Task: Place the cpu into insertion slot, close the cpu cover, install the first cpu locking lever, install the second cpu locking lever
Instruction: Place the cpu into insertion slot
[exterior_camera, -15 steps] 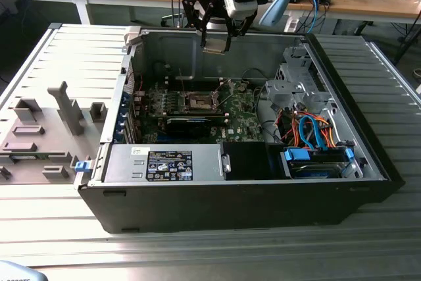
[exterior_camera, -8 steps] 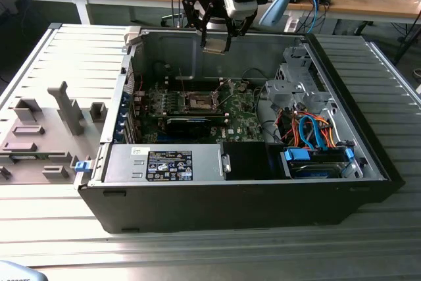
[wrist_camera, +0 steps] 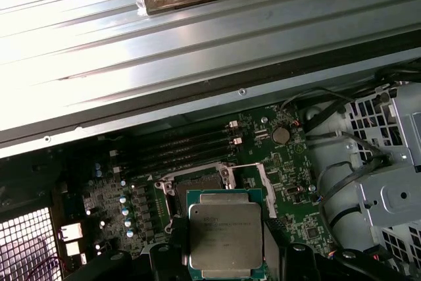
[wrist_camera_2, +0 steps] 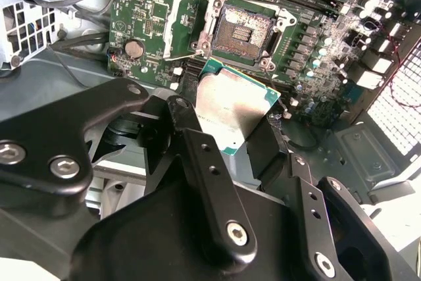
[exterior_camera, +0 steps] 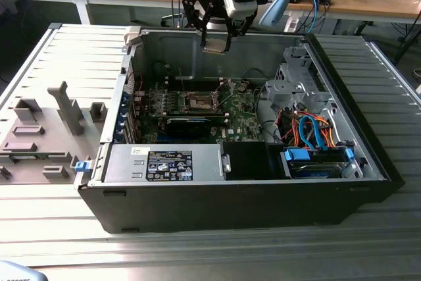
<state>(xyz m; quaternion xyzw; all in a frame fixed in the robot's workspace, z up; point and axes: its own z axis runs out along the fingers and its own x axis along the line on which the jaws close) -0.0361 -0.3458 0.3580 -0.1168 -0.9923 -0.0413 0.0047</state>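
I am holding the cpu [wrist_camera_2: 233, 110] in the air above the open computer case [exterior_camera: 197, 208].
My end effector [exterior_camera: 216, 43] is gripping the cpu by two opposite edges, its fingers closed onto it. The chip is not quite square, with one side slightly longer, and its silvery face is pointing up toward my wrist. The insertion slot [wrist_camera_2: 247, 31] is lying uncovered on the green board well below, with the cpu cover [wrist_camera_2: 170, 31] swung open beside it.

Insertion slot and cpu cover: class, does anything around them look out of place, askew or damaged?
Nothing stands out. The insertion slot is bare with no visible damage, the cpu cover is swung open beside it, and the gripper holds the cpu well above the slot.
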